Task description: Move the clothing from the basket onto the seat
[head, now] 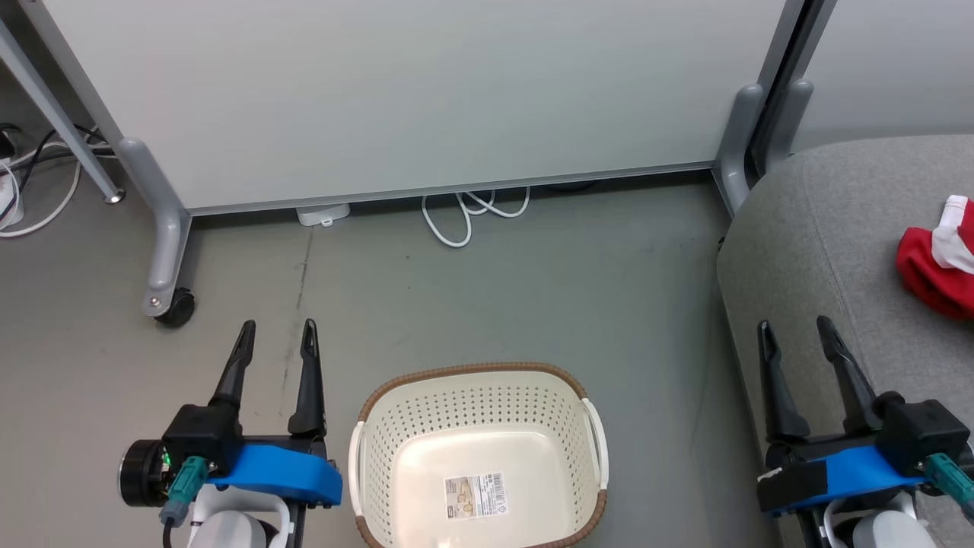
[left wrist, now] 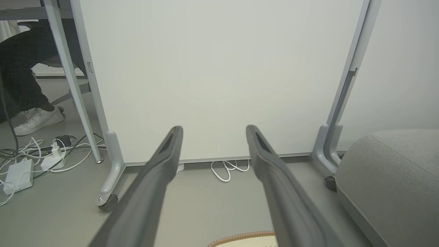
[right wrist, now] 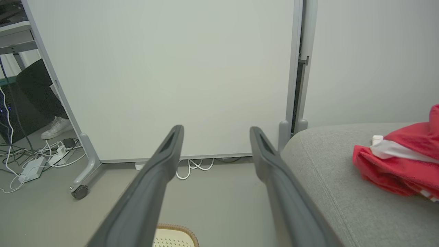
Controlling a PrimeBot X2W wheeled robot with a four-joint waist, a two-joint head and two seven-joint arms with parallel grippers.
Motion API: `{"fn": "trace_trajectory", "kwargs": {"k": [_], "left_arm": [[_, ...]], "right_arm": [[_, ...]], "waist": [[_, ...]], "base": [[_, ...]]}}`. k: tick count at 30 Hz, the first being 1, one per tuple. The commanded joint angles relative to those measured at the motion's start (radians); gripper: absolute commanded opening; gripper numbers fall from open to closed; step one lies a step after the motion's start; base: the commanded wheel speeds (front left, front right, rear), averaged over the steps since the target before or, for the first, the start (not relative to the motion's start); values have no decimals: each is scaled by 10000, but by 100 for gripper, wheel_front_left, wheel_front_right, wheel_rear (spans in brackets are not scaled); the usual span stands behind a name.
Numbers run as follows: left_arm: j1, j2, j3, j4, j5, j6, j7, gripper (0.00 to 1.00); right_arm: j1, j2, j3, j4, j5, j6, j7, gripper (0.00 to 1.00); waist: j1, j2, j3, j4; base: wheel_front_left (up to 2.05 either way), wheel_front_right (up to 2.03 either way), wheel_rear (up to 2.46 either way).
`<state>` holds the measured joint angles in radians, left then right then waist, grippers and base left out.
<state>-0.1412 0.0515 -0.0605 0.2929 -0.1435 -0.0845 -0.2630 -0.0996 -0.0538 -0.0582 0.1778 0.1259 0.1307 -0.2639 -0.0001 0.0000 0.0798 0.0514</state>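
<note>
Right now my left tool (head: 278, 327) hangs above the floor (head: 533, 289) just left of the basket (head: 472, 411), its two fingers spread apart with nothing between them. My right tool (head: 794, 326) hovers by the near left edge of the seat (head: 822, 228), fingers likewise parted and gripping nothing. The basket stands on the floor between my two tools, a sticker (head: 475, 496) showing on its bare bottom. The clothing (head: 932, 278) lies bunched on the seat, red with a white panel, well apart from my right tool. Beyond, a white cable (head: 464, 217) loops at the foot of a pale partition (head: 418, 99).
</note>
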Motion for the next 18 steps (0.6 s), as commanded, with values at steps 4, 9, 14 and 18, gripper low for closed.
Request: {"fn": "trace_trajectory", "kwargs": {"k": [4,9,14,18], "left_arm": [[215,-12,-35,301,-76,-2,66,0],[207,-11,133,380,-951,-31,349,0],[227,-11,234,295,-1934,-62,580,0],[244,-11,310,229,-2676,-87,752,0]], "right_arm": [[58,21,2,311,11,0,14,0],[19,25,-75,433,905,0,295,0],[24,25,-101,427,1900,0,535,0],[27,25,-118,424,2653,0,715,0]], "waist": [[1,0,-2,0],[1,0,-30,-18],[1,0,-60,-38],[1,0,-84,-55]], "base": [[0,0,0],[0,0,0],[0,0,0],[0,0,0]]}}
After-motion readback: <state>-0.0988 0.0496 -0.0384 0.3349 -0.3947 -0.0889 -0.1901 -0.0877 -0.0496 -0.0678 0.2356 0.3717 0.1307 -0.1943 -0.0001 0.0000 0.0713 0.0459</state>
